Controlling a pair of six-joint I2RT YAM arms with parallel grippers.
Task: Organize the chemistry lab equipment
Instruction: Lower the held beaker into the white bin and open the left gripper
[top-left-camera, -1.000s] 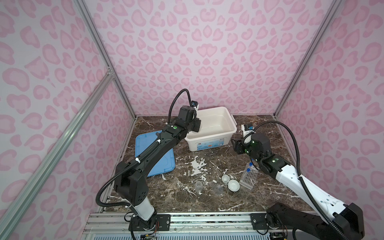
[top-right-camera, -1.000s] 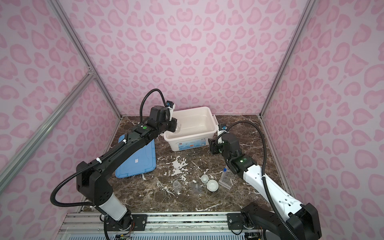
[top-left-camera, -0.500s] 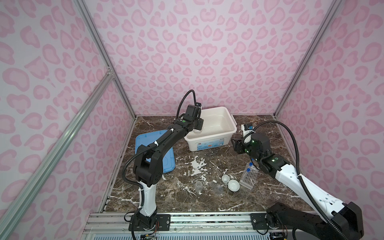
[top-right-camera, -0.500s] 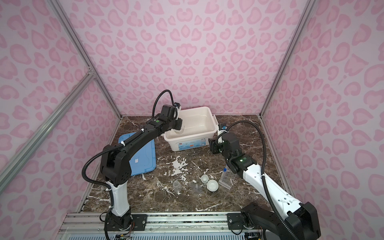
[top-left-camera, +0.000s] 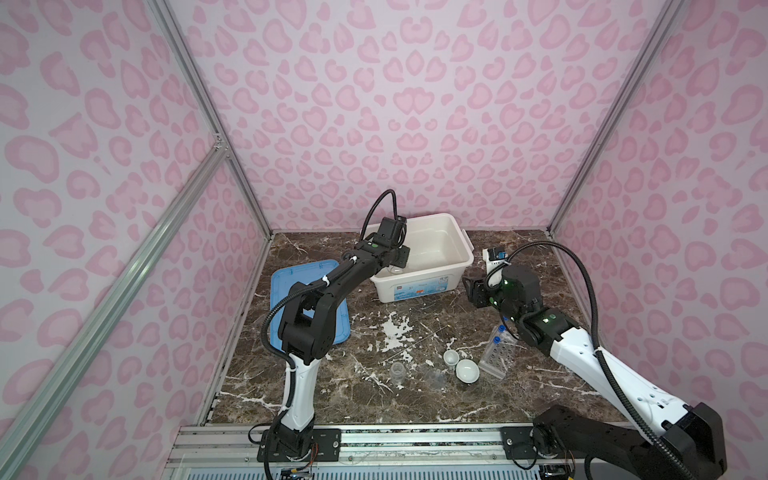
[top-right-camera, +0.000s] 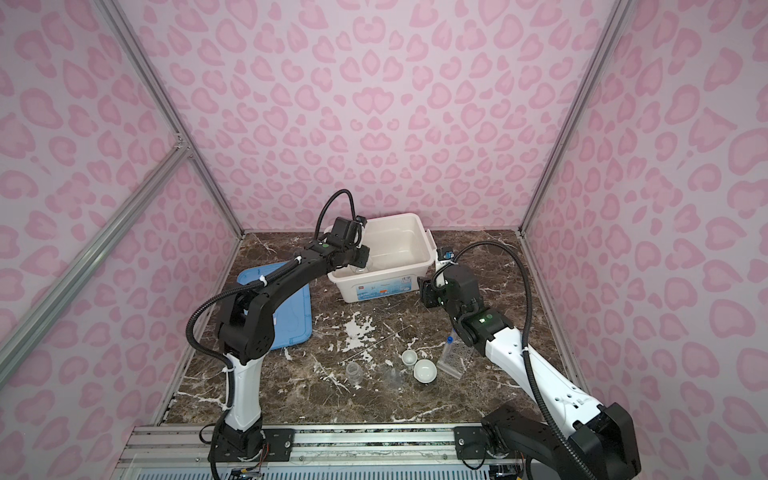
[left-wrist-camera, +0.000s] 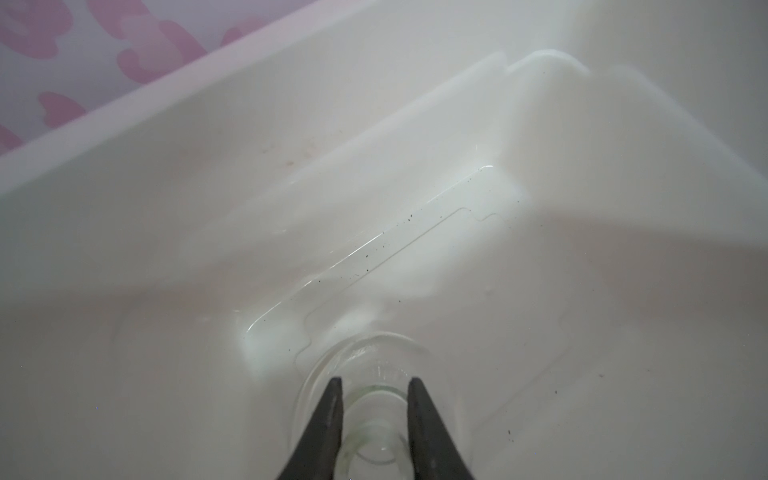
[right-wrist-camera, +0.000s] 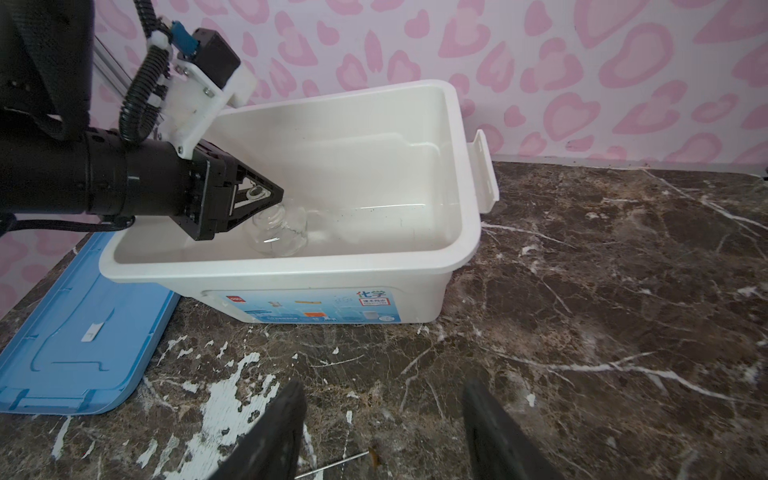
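Right wrist view, frame left: placing glass flask (right-wrist-camera: 277, 233) into white storage box (right-wrist-camera: 465, 174), neck clamped in left gripper (right-wrist-camera: 272, 198); right gripper (right-wrist-camera: 384, 388) open, empty. Next: release gently.

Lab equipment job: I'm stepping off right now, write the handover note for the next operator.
Left gripper: jaws shut on the held flask by its neck, inside the storage box, not released.
Right gripper: open, empty, over the table.
On the table: loose flask, two white dishes, tube rack holding blue-capped tubes; blue lid beside the box.
Done: nothing set down in the box.
Left: release the flask, then probably box the rest.
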